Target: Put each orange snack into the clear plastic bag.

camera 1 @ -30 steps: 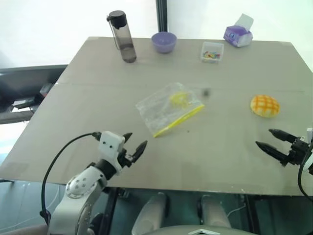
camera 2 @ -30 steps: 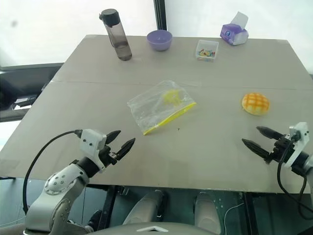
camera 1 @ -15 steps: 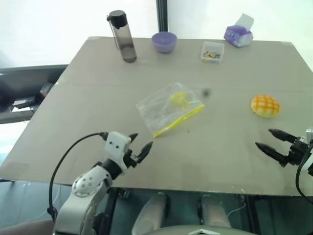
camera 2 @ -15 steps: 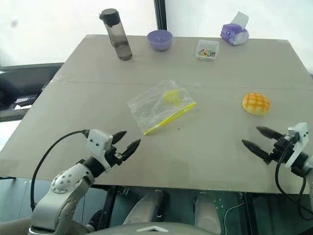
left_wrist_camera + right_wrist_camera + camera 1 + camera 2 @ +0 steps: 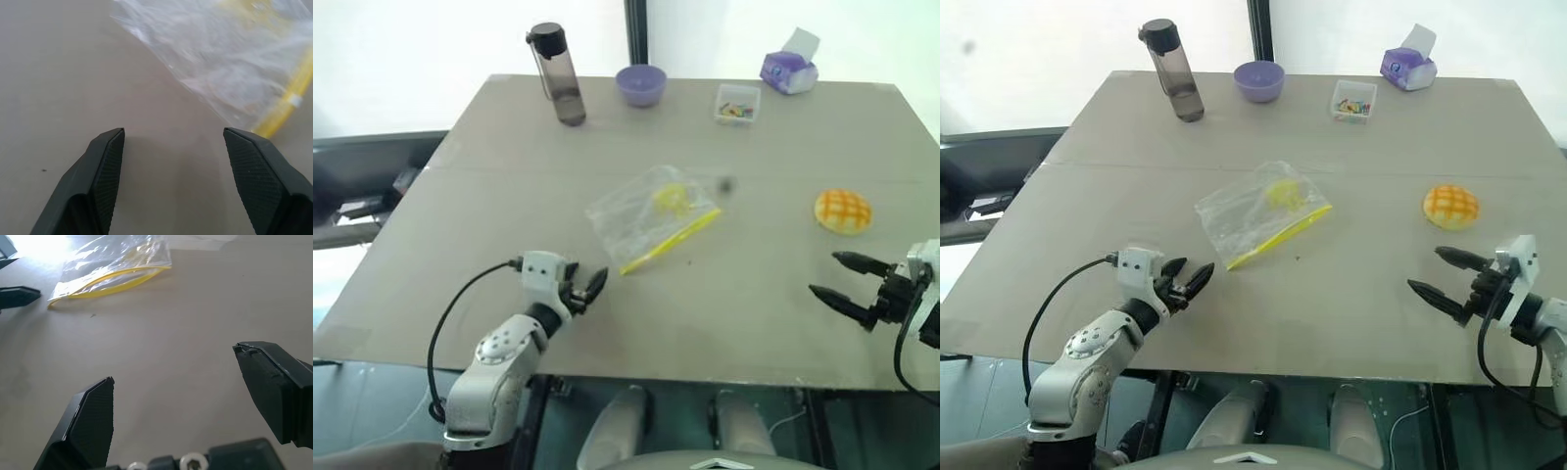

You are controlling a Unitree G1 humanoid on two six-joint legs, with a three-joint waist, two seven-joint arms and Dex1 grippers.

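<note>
Orange snack (image 5: 843,211): round, domed, criss-cross grid on top, resting toward the right edge. Clear plastic bag (image 5: 651,222): crinkly, flat, mid-table, yellow strip along its near edge, well apart from the snack.

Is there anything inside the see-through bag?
Something yellow shows through the clear plastic bag near its far end, but the crinkly plastic hides what it is. The orange snack lies outside on the table.

The clear plastic bag (image 5: 653,217) lies mid-table (image 5: 509,176), the orange snack (image 5: 843,211) well to its right.
</note>
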